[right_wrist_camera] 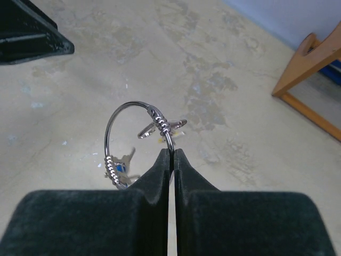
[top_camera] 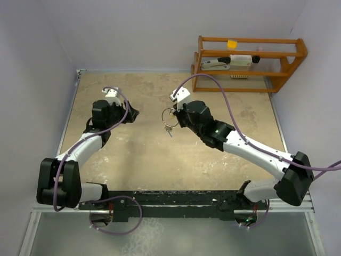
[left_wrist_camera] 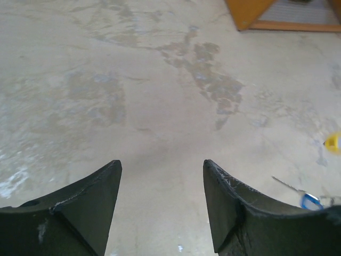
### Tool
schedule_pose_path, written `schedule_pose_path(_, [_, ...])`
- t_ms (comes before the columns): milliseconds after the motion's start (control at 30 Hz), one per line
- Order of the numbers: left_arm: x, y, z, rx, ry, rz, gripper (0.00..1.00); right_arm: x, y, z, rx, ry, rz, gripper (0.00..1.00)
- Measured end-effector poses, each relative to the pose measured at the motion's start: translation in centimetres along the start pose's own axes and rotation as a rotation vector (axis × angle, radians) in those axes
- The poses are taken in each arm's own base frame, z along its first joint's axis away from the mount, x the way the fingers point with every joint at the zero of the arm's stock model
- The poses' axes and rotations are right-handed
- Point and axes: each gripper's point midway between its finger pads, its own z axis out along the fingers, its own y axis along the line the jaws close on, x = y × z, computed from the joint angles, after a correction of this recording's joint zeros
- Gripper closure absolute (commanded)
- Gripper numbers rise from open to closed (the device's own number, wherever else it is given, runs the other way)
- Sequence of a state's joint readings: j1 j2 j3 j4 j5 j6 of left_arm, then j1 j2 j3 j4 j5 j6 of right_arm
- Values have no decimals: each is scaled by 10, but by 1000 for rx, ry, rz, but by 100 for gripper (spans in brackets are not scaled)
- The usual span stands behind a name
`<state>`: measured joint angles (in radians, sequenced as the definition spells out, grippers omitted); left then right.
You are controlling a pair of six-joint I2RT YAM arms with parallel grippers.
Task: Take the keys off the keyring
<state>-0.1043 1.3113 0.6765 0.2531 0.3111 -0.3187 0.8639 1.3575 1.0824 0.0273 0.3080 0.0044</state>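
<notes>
My right gripper (top_camera: 175,114) (right_wrist_camera: 171,152) is shut on the thin silver keyring (right_wrist_camera: 129,104) and holds it above the table, near the middle (top_camera: 167,112). Keys hang from the ring (top_camera: 169,129). In the right wrist view a silver key (right_wrist_camera: 160,127) sits by the fingertips and a blue-headed key (right_wrist_camera: 121,168) hangs lower left. My left gripper (top_camera: 133,113) (left_wrist_camera: 162,162) is open and empty, a short way left of the ring. The blue key head (left_wrist_camera: 310,201) and a yellow head (left_wrist_camera: 333,142) show at the right edge of the left wrist view.
A wooden rack (top_camera: 248,58) holding small items stands at the back right, also in the right wrist view (right_wrist_camera: 311,69). Grey walls close the left, back and right sides. The tabletop (top_camera: 133,154) is mottled beige.
</notes>
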Motion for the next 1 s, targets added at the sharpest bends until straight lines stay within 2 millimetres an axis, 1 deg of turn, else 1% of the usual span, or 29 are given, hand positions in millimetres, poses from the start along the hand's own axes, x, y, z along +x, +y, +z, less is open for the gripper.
schedule_pose_path(100, [0, -26, 0, 91, -2, 36, 43, -11, -9, -11, 20, -13, -32, 100])
schedule_pose_path(200, [-2, -58, -4, 202, -14, 79, 46, -17, -16, -20, 34, -15, -60, 100])
schedule_pose_path(267, [-5, -76, -7, 269, -32, 100, 48, -22, -19, -26, 42, -18, -74, 100])
schedule_pose_path(400, [-11, -104, -19, 401, -88, 115, 49, -35, -21, -36, 42, -39, -90, 100])
schedule_pose_path(533, [-7, -127, -32, 498, -113, 137, 68, -51, -23, -47, 39, -74, -101, 100])
schedule_pose_path(600, [-3, -140, -37, 545, -116, 158, 71, -60, -24, -52, 41, -97, -101, 100])
schedule_pose_path(633, [-1, -147, -39, 569, -118, 172, 70, -64, -25, -55, 42, -108, -100, 100])
schedule_pose_path(767, [11, -171, -47, 659, -111, 228, 59, -77, -27, -61, 42, -142, -97, 100])
schedule_pose_path(900, [23, -198, -55, 751, -102, 281, 50, -80, -26, -61, 41, -150, -99, 100])
schedule_pose_path(1000, [31, -210, -58, 793, -97, 302, 46, -81, -26, -61, 41, -156, -99, 100])
